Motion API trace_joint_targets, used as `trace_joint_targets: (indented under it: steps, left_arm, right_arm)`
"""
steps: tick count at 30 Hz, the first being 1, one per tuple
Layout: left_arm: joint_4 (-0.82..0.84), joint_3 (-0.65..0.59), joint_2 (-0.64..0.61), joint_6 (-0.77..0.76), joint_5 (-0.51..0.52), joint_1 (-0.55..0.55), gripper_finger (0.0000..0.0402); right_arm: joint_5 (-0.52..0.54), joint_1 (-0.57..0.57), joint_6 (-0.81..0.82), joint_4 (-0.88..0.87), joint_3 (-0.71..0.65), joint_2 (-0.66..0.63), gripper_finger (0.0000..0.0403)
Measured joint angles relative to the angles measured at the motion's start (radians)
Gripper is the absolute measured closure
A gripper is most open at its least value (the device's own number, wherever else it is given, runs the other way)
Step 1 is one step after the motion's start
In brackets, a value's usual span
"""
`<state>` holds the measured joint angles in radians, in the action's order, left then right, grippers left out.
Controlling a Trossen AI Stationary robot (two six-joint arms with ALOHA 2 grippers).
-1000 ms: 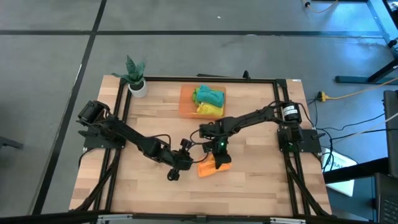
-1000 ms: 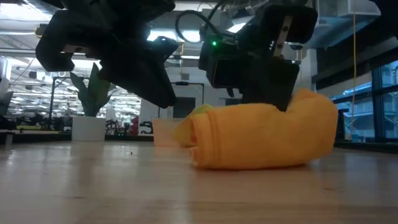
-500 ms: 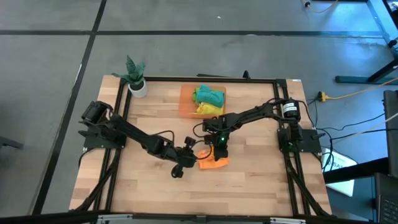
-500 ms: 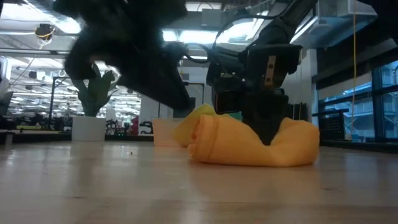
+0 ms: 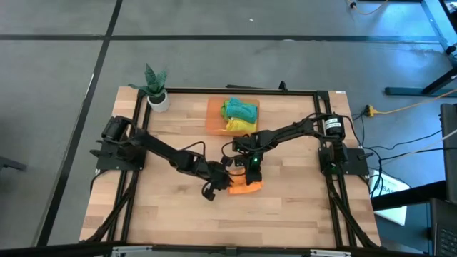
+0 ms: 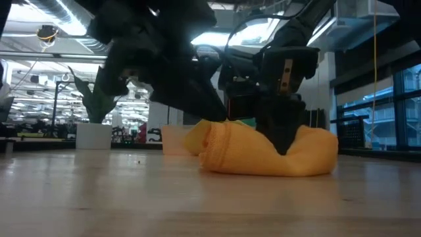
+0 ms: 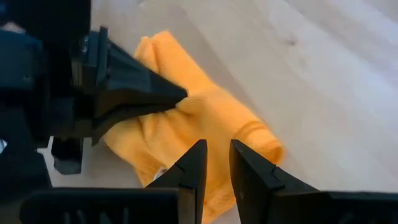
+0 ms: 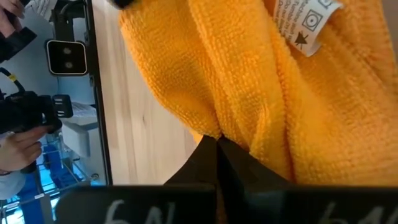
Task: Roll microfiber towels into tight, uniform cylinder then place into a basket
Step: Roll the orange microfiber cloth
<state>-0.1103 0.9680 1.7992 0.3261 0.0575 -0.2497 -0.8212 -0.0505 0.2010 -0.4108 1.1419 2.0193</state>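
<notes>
An orange towel [image 5: 246, 188], loosely rolled, lies on the table's middle. It also shows in the low view [image 6: 256, 158]. My right gripper [image 5: 251, 173] is shut and stands on the roll's middle. My left gripper [image 5: 216, 184] is at the roll's left end with its fingers a narrow gap apart [image 7: 217, 148], over the cloth. The orange basket [image 5: 213, 118] stands at the far middle and holds a green-teal towel [image 5: 240, 108] and a yellow one [image 5: 243, 126]. My right gripper presses its shut fingertips [image 6: 283, 141] down on the roll's middle [image 8: 249, 134] from above, slanting. The cloth is dented in there and bulges on both sides, and the roll lies on the table. My left gripper hangs over the roll's left end [image 7: 186, 177]; whether it touches, I cannot tell.
A small white pot with a green plant [image 5: 157, 96] stands at the table's far left corner. A black frame [image 5: 235, 91] runs around the table's edges. Bare wood lies near and left of the roll. A person's hands [image 8: 18, 140] show beyond the table.
My left gripper has gone toward the table's right edge, up to the roll's left end. My right gripper has gone a little toward the far edge and down into the roll, whose top has sunk into a dent in the middle; it has held still since.
</notes>
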Motion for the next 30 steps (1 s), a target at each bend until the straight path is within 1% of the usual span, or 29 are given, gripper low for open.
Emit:
trace_joint_targets:
  steps: [3, 6, 15, 19, 30]
  left_arm:
    - [-0.002, 0.000, 0.018, 0.018, -0.008, 0.019, 0.0341]
    - [-0.019, 0.000, 0.048, 0.024, -0.060, 0.035, 0.0341]
    - [-0.008, 0.000, 0.073, 0.024, -0.065, 0.038, 0.0341]
    - [0.006, 0.000, 0.073, 0.025, -0.064, 0.038, 0.0341]
    - [0.045, 0.000, 0.074, 0.018, -0.067, 0.037, 0.0341]
  right_arm:
    - [0.011, 0.000, -0.021, 0.006, 0.000, 0.000, 0.0399]
    - [0.016, 0.000, -0.023, 0.028, 0.000, 0.000, 0.0386]
    - [0.017, 0.000, 0.004, 0.040, 0.000, 0.000, 0.0346]
    - [0.016, 0.000, 0.009, 0.049, 0.000, 0.000, 0.0311]
    - [0.008, 0.016, 0.057, 0.070, 0.007, -0.002, 0.0195]
